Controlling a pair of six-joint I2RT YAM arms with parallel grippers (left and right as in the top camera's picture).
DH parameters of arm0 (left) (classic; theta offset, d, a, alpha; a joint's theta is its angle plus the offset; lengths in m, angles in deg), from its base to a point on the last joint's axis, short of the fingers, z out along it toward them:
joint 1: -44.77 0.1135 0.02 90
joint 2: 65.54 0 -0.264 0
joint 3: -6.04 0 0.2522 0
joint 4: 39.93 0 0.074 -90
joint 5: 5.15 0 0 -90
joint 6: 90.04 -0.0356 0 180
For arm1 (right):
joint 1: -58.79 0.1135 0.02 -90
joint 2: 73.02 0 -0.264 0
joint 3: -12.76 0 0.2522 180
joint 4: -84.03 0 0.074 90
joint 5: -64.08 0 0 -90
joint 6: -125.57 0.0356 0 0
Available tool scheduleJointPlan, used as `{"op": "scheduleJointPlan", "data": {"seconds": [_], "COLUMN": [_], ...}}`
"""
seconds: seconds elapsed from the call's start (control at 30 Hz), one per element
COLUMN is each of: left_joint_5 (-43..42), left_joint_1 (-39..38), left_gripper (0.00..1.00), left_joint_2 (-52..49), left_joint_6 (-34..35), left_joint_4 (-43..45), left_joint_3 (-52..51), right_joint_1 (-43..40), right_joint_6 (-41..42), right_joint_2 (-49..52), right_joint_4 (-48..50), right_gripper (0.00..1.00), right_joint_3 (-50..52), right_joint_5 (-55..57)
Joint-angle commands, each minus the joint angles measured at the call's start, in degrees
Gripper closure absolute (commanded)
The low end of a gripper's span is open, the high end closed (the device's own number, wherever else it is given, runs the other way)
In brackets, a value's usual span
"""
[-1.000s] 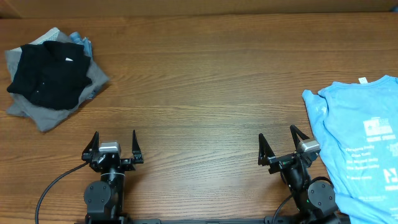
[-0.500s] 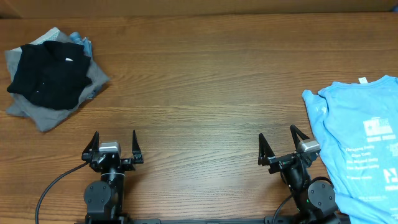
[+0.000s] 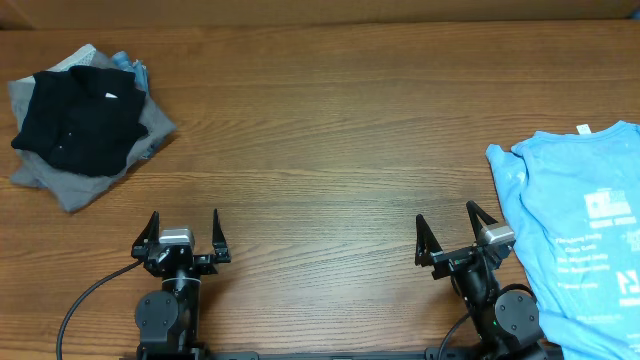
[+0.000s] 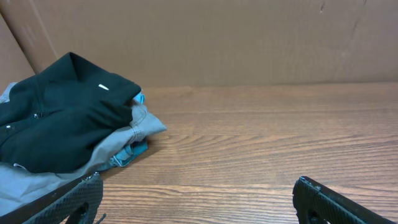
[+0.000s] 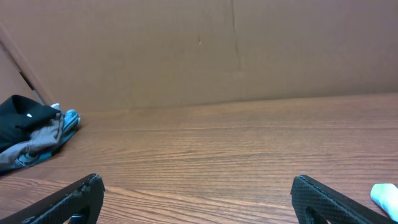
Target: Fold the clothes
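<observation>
Arms parked, folding not yet begun
The left gripper (image 3: 184,216) and right gripper (image 3: 446,212) stand wide open and empty; the light blue T-shirt (image 3: 580,240) lies at the right edge of the tabletop (image 3: 330,130) — best dragged to the centre and flattened first — its white print too small to read

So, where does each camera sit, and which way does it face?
Overhead: above the table, looking down; left gripper and right gripper show, open.
Left wrist: low, facing the back wall; own fingers; clothes pile at left.
Right wrist: low, facing the same wall; own fingers; blue T-shirt corner.
Shared: the pile, in all three.
</observation>
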Motion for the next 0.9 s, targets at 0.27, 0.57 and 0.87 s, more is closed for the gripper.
{"op": "scheduleJointPlan", "data": {"seconds": [0.27, 0.57, 0.87], "left_joint_5": [-0.1, -0.6, -8.8], "left_joint_1": [-0.3, -0.3, -0.3], "left_gripper": [0.00, 0.00, 0.00], "left_joint_2": [0.5, 0.5, 0.5], "left_joint_6": [1.0, 1.0, 6.3], "left_joint_4": [0.2, 0.2, 1.5], "left_joint_3": [-0.3, -0.3, -0.3], "right_joint_1": [-0.1, -0.1, -0.1], "right_joint_6": [0.0, 0.0, 0.0], "right_joint_2": [-0.4, -0.4, -0.4], "right_joint_4": [0.3, 0.8, 2.3], "right_gripper": [0.00, 0.00, 0.00], "right_joint_3": [0.6, 0.6, 0.6], "right_joint_5": [0.0, 0.0, -2.2]}}
